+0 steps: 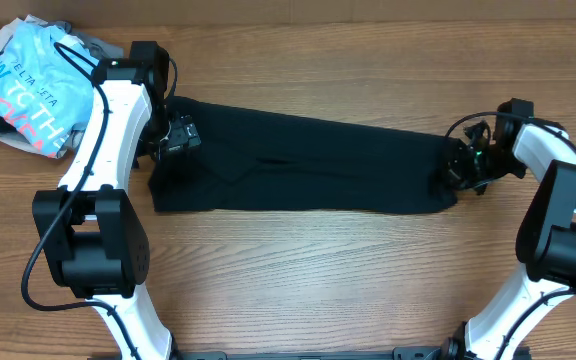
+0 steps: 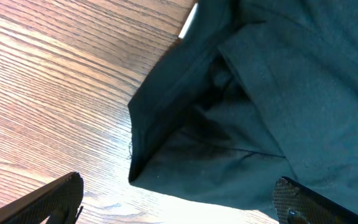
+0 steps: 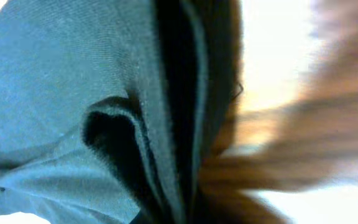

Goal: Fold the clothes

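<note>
A long black garment (image 1: pixel 298 165) lies flat across the middle of the table. My left gripper (image 1: pixel 180 135) is at its left end. In the left wrist view the left gripper (image 2: pixel 179 202) is open wide, with the garment's folded corner (image 2: pixel 166 155) lying just beyond the two fingertips. My right gripper (image 1: pixel 465 167) is at the garment's right end. In the right wrist view, bunched folds of the black cloth (image 3: pixel 104 93) run down into the jaws and hide the fingers, so it looks shut on the cloth.
A pile of other clothes, topped by a light blue printed shirt (image 1: pixel 28 85), sits at the back left corner. Bare wooden table (image 1: pixel 318 270) lies in front of the garment.
</note>
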Controlling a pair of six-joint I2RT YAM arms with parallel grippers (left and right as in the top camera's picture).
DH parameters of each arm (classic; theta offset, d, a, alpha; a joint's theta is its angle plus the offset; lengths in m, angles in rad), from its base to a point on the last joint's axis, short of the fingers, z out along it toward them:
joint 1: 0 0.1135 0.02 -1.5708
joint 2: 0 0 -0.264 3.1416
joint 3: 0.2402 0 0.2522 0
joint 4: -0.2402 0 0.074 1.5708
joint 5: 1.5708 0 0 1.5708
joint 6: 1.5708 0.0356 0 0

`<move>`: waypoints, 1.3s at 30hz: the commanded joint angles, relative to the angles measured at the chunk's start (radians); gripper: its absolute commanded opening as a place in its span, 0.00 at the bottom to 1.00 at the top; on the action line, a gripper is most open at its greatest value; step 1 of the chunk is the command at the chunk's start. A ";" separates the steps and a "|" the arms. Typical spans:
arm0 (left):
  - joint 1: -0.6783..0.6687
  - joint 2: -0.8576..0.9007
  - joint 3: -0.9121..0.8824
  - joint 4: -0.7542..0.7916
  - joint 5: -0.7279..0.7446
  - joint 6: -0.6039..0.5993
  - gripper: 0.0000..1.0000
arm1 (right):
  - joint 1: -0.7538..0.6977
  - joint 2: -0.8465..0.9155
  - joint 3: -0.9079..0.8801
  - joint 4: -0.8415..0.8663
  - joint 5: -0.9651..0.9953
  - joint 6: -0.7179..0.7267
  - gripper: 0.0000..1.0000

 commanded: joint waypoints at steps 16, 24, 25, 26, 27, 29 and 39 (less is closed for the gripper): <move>0.006 0.010 0.009 0.010 -0.005 -0.029 1.00 | 0.079 -0.163 0.061 -0.084 0.464 0.211 0.04; 0.006 0.010 0.009 0.008 -0.005 -0.030 1.00 | 0.283 -0.222 0.060 -0.068 0.506 0.235 0.04; 0.006 0.010 0.009 0.008 -0.005 -0.030 1.00 | 0.296 -0.220 0.060 -0.069 0.505 0.241 0.04; 0.006 0.010 0.009 0.007 -0.005 -0.030 1.00 | 0.314 -0.218 0.058 -0.067 0.505 0.240 0.04; 0.006 0.010 0.009 0.006 -0.005 -0.029 1.00 | 0.336 -0.216 0.054 -0.060 0.505 0.241 0.04; 0.006 0.010 0.009 0.005 -0.005 -0.030 1.00 | 0.377 -0.214 0.049 -0.045 0.505 0.267 0.04; 0.006 0.010 0.009 -0.003 -0.005 -0.029 1.00 | 0.492 -0.214 0.022 -0.005 0.499 0.293 0.34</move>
